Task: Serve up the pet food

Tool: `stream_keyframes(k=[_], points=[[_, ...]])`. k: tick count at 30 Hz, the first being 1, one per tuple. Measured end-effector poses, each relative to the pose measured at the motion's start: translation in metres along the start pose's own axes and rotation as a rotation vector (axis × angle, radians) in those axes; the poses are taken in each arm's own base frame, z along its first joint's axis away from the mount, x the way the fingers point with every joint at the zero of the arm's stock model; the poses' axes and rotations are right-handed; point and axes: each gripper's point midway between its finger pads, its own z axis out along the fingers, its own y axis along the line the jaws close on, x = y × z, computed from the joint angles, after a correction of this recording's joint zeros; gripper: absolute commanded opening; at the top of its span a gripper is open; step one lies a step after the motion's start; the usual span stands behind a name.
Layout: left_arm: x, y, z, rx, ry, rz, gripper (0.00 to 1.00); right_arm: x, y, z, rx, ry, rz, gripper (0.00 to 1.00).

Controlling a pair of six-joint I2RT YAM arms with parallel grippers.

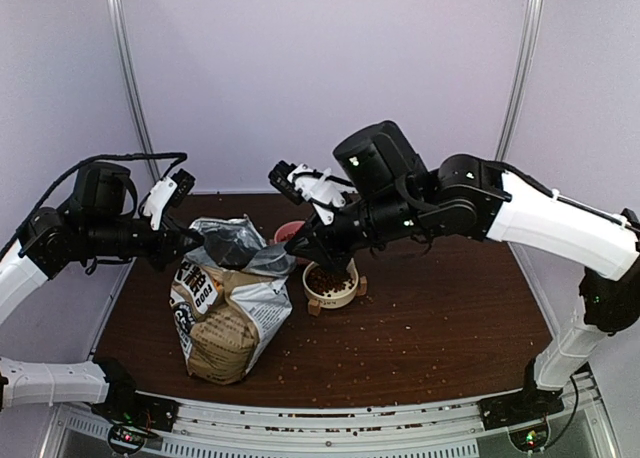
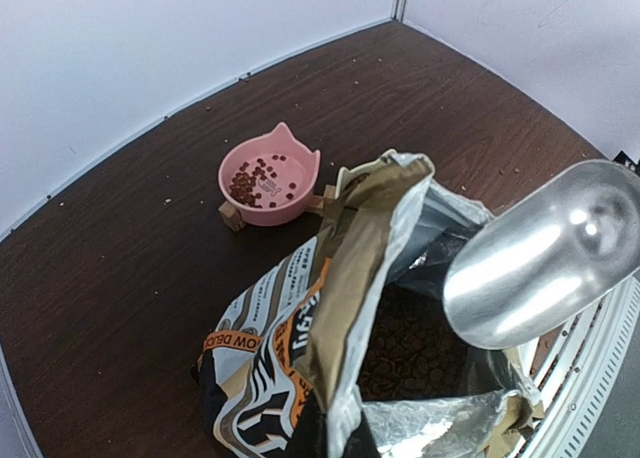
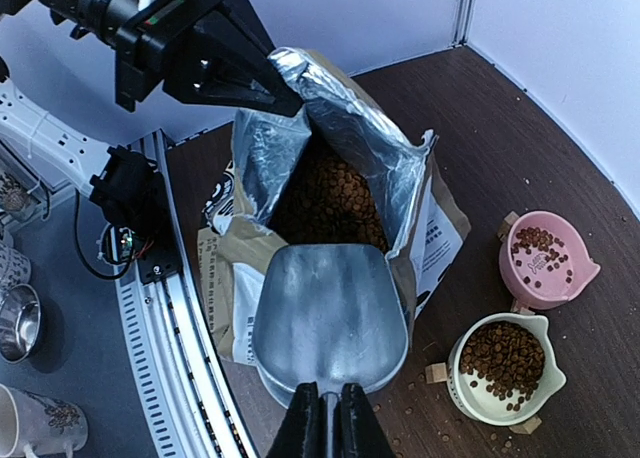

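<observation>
The printed bag (image 1: 225, 318) stands open near the table's left front. Brown pet food (image 3: 325, 198) fills its inside. My left gripper (image 3: 285, 98) is shut on the bag's foil rim and holds the mouth open; its fingertips show at the bottom of the left wrist view. My right gripper (image 3: 322, 418) is shut on the handle of a silver scoop (image 3: 330, 318), which is empty and hangs at the near side of the bag's mouth. A white bowl (image 3: 455, 363) right of the bag is partly filled with pet food. A pink bowl (image 3: 512, 273) behind it holds a small amount.
Loose pellets (image 1: 400, 328) lie scattered over the dark wooden table to the right of the bag and around the bowls. A metal rail (image 1: 350, 413) runs along the front edge. White walls close the back and sides.
</observation>
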Motion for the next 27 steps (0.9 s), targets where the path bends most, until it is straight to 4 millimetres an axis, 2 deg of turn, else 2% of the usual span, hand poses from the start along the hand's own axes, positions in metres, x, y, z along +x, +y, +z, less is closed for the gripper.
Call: stream_keyframes(k=[5,10,15,18,21,23,24,27], points=[[-0.001,-0.003,0.0,0.014,-0.002,0.006,0.0,-0.011,-0.002,0.024,0.03,0.053,-0.021,0.0],[0.0,-0.005,0.0,0.024,-0.002,0.013,0.0,-0.006,-0.001,0.044,0.027,0.099,-0.017,0.0],[0.0,-0.006,0.0,0.026,-0.001,0.014,0.0,-0.014,0.003,0.062,0.016,0.133,-0.004,0.0],[0.001,-0.006,0.0,0.029,0.002,0.013,0.0,-0.001,0.001,0.09,0.016,0.186,0.028,0.0],[0.001,-0.007,0.0,0.033,0.0,0.014,0.0,0.023,-0.003,0.133,0.028,0.258,0.068,0.0],[0.002,-0.009,0.001,0.038,0.001,0.01,0.0,0.029,-0.005,0.158,0.035,0.254,0.088,0.0],[0.004,-0.008,0.002,0.036,0.006,0.005,0.0,0.029,-0.006,0.167,0.036,0.243,0.096,0.0],[0.006,-0.007,0.003,0.035,0.004,-0.009,0.0,0.024,-0.006,0.172,0.045,0.209,0.119,0.0]])
